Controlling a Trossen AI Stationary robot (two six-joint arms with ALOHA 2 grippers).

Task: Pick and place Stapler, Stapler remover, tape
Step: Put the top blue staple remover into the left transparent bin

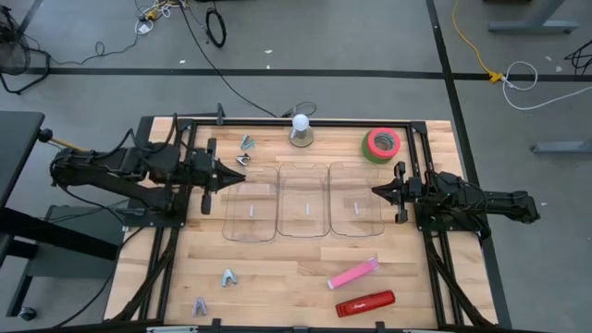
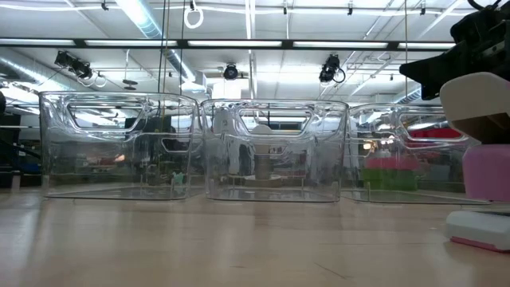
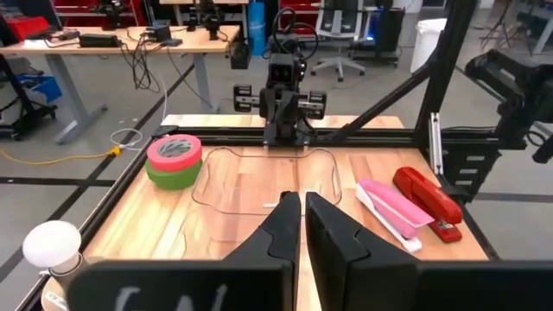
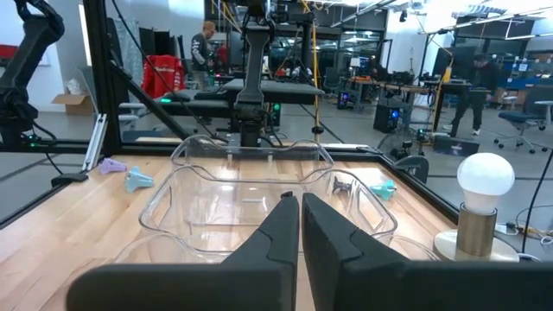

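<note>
Nothing has been picked up yet, so choose your arm by reach. The right gripper (image 1: 375,191) hovers at the right end of the row of three clear plastic bins (image 1: 303,213), its fingers pressed together and holding nothing. The left gripper (image 1: 242,176) hovers at the row's left end, fingers likewise closed and empty.

The red-pink roll of tape stacked on a green one lies flat at the far right of the wooden table (image 1: 277,277), just beyond the right gripper and slightly to its right. It is well apart from the left gripper, so the right arm looks the better choice for it.

The glossy red stapler (image 1: 364,303) lies near the front edge, right of centre, its long axis running left to right with a slight tilt. The pink stapler (image 1: 352,274) lies just beyond it, angled the same way. Both are on the near side of the bins, closer to the right gripper than the left.

The small grey-blue stapler removers (image 1: 228,277) at the near left fall to your left arm; two more lie at the far left, close beside the left gripper. You will need to open the fingers before any descent.
</note>
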